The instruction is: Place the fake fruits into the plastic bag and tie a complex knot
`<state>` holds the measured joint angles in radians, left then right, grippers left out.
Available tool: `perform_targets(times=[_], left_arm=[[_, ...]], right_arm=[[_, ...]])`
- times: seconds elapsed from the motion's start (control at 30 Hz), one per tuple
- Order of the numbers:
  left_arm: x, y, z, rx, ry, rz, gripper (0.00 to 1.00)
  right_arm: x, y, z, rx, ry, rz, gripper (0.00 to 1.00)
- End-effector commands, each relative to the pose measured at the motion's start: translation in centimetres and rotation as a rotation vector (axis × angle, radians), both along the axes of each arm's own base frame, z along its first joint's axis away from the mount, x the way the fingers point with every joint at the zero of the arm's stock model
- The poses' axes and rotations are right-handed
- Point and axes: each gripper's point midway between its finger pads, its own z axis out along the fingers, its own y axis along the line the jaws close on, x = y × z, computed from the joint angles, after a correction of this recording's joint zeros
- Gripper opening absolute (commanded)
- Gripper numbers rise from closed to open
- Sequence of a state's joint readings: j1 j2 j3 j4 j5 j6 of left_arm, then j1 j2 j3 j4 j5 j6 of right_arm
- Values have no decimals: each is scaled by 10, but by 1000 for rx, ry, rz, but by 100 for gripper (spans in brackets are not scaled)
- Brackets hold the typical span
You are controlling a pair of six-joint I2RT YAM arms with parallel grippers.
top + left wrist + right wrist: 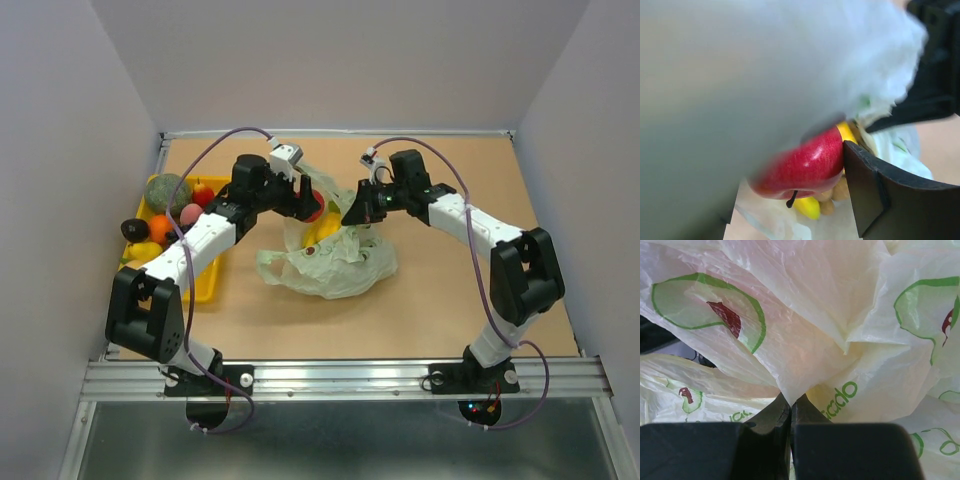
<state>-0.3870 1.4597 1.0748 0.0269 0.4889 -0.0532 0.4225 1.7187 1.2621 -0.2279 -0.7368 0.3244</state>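
My left gripper (306, 200) is opening around a red apple (805, 167) at the mouth of the pale green plastic bag (330, 262). One dark finger (890, 195) touches the apple; blurred bag film hides the other. Below the apple, inside the bag, lie a yellow banana (808, 207) and tan-brown balls (839, 191). My right gripper (356, 210) is shut on a fold of the bag's edge (790, 390) and holds it up. No knot shows.
A yellow tray (205, 285) at the left holds a green melon (168, 190), an orange (160, 228), dark grapes (134, 230), a yellow fruit (145, 250) and other fruits. The left arm reaches across above it.
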Motion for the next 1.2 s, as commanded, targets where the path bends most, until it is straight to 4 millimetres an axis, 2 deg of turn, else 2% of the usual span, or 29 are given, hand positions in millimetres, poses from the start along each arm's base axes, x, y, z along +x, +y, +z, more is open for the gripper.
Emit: perform_targets(times=[0.0, 0.03, 0.13, 0.2, 0.27, 0.3, 0.33, 0.37, 0.4, 0.43, 0.47, 0.53, 0.57, 0.6, 0.63, 0.73, 0.77, 0.8, 0.83, 0.87, 0.9, 0.97, 1.0, 1.07, 1.13, 1.17], left_arm=[[49, 10, 70, -53, -259, 189, 92], [45, 7, 74, -59, -264, 158, 99], [28, 3, 73, -64, -247, 91, 99], [4, 2, 78, -53, -252, 6, 99], [-16, 8, 65, -14, -224, -38, 99], [-27, 13, 74, -2, -255, -73, 99], [-33, 19, 72, 11, -231, -89, 99], [-45, 29, 60, 40, -150, -95, 98], [-56, 34, 63, 25, -130, -133, 96], [-49, 64, 60, 29, -114, -88, 93], [-63, 73, 60, -2, -75, -118, 89], [-65, 113, 49, 36, -54, -57, 86], [-61, 136, 46, 77, -58, 9, 86], [-60, 150, 41, 111, -53, 41, 86], [-55, 179, 32, 197, -56, 90, 85], [-48, 218, 26, 308, -46, 135, 85], [-40, 241, 15, 367, -20, 170, 84], [-37, 254, 10, 389, -2, 180, 84], [-31, 264, 14, 415, -4, 194, 83], [-23, 277, 5, 436, 27, 225, 82], [-17, 290, 5, 445, 33, 273, 82], [8, 309, 21, 455, -33, 367, 82], [18, 315, 21, 433, -28, 408, 82], [43, 322, 39, 410, -114, 462, 82], [68, 323, 43, 387, -137, 494, 82], [74, 324, 40, 384, -123, 507, 81]], right_arm=[[1, 0, 30, 35, -98, 17, 0], [1, 0, 31, 37, -98, 16, 0], [2, -2, 30, 37, -94, 11, 0], [5, -4, 30, 34, -95, -2, 0], [4, -5, 28, 33, -89, -3, 0], [5, -5, 27, 31, -85, -5, 0], [5, -5, 26, 31, -82, -6, 0], [5, -5, 24, 29, -78, -6, 0], [5, -5, 24, 29, -78, -6, 0], [6, -5, 23, 25, -79, -10, 0], [6, -6, 22, 24, -78, -11, 0], [7, -5, 20, 21, -77, -12, 0], [7, -5, 20, 22, -75, -9, 1], [6, -5, 18, 21, -70, -8, 0], [6, -5, 18, 21, -68, -7, 0], [5, -6, 16, 16, -70, -6, 0], [5, -6, 14, 14, -69, -7, 0], [5, -7, 14, 13, -69, -6, 0], [4, -7, 12, 10, -68, -7, 0], [4, -7, 12, 10, -68, -4, 1], [4, -7, 10, 7, -63, -6, 0], [4, -7, 10, 9, -61, -4, 0], [4, -6, 8, 9, -54, -2, 0], [4, -6, 8, 11, -51, -4, 0], [6, -5, 6, 9, -45, -4, 0], [6, -6, 5, 6, -43, -6, 0]])
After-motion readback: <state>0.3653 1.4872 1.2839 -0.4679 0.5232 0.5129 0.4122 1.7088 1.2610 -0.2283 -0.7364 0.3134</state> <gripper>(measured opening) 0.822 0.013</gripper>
